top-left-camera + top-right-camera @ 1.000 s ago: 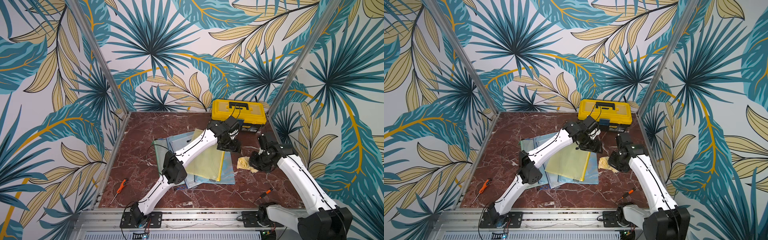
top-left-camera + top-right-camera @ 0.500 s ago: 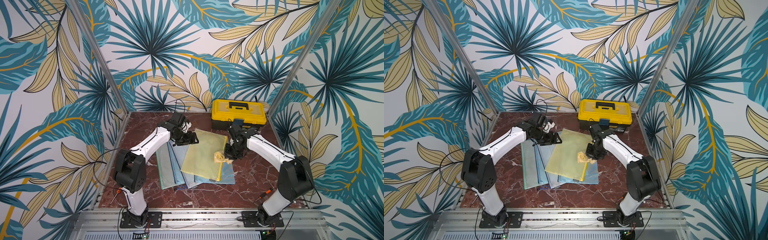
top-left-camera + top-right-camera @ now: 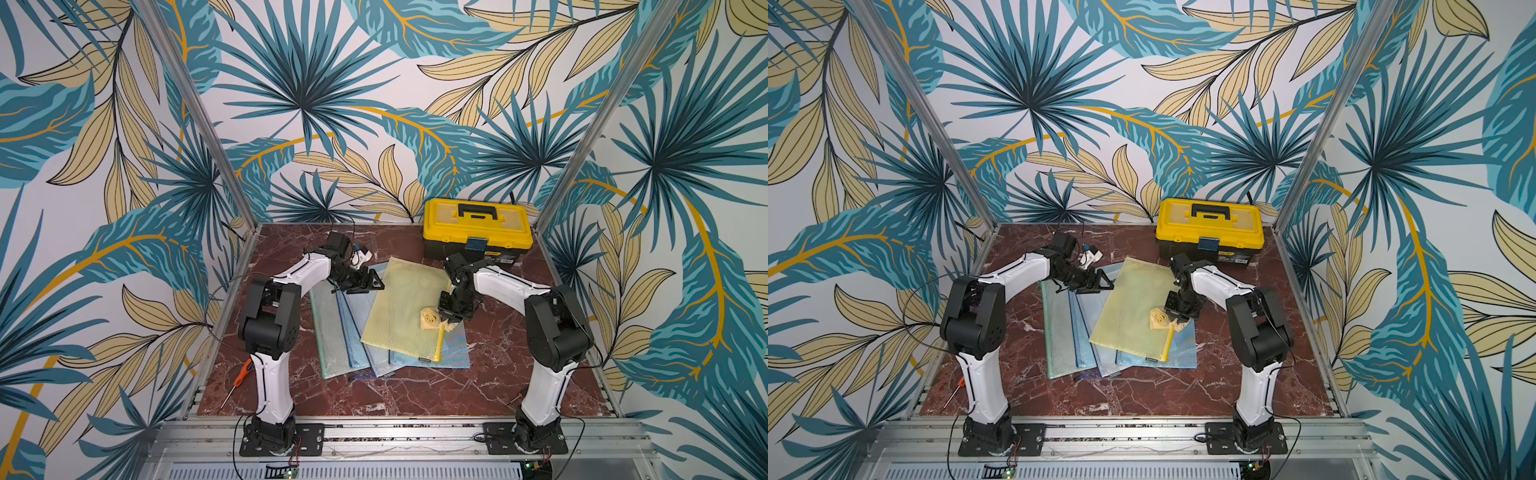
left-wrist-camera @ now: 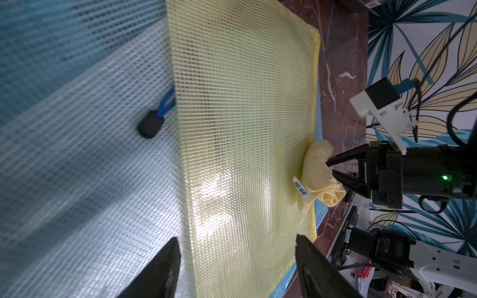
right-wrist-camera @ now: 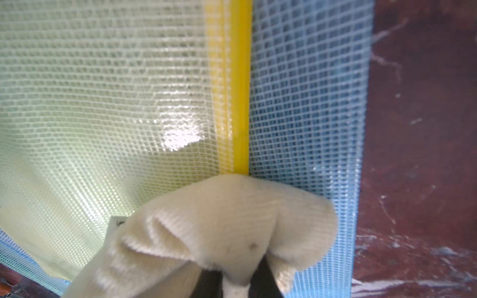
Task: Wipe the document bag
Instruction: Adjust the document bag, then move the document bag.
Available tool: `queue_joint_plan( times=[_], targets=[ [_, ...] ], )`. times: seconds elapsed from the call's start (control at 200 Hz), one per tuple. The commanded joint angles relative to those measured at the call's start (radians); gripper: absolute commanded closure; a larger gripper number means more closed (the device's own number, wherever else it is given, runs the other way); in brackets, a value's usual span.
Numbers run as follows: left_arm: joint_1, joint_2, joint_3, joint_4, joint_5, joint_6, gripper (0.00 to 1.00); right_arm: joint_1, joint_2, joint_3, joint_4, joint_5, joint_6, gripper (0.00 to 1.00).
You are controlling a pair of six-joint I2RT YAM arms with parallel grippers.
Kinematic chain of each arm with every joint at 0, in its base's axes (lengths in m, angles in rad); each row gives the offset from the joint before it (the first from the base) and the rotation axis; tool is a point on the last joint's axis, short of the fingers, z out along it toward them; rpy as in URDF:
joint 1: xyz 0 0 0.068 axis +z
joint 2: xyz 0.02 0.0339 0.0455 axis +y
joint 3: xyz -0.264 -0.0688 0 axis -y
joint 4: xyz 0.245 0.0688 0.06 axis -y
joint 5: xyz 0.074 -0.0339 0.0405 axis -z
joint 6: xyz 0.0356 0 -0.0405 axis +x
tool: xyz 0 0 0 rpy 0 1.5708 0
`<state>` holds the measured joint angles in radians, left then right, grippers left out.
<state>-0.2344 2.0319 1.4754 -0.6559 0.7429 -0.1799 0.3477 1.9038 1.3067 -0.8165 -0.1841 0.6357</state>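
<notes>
The right gripper (image 3: 448, 321) was pinched shut on a cream cloth (image 3: 432, 319), pressing it, seemingly for wiping, on the zip edge of the yellow document bag (image 3: 401, 307) lying atop blue bags (image 3: 455, 355). The left gripper (image 3: 371, 282), jaws wide and empty, hovered at its far corner, likely to steady it

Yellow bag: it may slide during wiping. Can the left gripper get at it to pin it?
Probably yes: the left gripper, open, is right by the far edge of the yellow bag, with nothing between.
</notes>
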Motion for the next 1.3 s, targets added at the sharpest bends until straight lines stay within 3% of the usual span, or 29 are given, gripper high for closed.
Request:
queue_joint_plan(
  times=[0.0,0.446,0.741,0.806,0.966,1.167,1.297],
  targets=[
    [-0.001,0.036,0.048,0.017,0.026,0.048,0.29,0.003,-0.006,-0.024,0.005,0.008,-0.013,1.00],
    [-0.004,0.164,0.054,0.016,0.118,0.072,0.40,0.004,0.003,-0.030,0.003,0.015,-0.011,1.00],
    [-0.036,0.129,0.023,0.016,0.163,0.079,0.59,0.004,0.006,-0.024,0.004,0.008,-0.014,1.00],
    [-0.051,0.119,0.022,0.016,0.162,0.071,0.66,0.005,0.001,-0.026,0.004,0.009,-0.014,1.00],
    [-0.088,0.079,0.009,0.016,0.115,0.039,0.86,0.007,-0.034,-0.030,-0.011,0.020,-0.018,1.00],
    [-0.145,-0.065,-0.043,0.017,-0.014,-0.039,0.98,0.005,-0.173,-0.028,-0.078,0.064,-0.033,1.00],
    [-0.223,-0.178,-0.074,0.017,-0.106,-0.112,1.00,0.006,-0.306,-0.027,-0.132,0.113,-0.037,1.00]
  ],
)
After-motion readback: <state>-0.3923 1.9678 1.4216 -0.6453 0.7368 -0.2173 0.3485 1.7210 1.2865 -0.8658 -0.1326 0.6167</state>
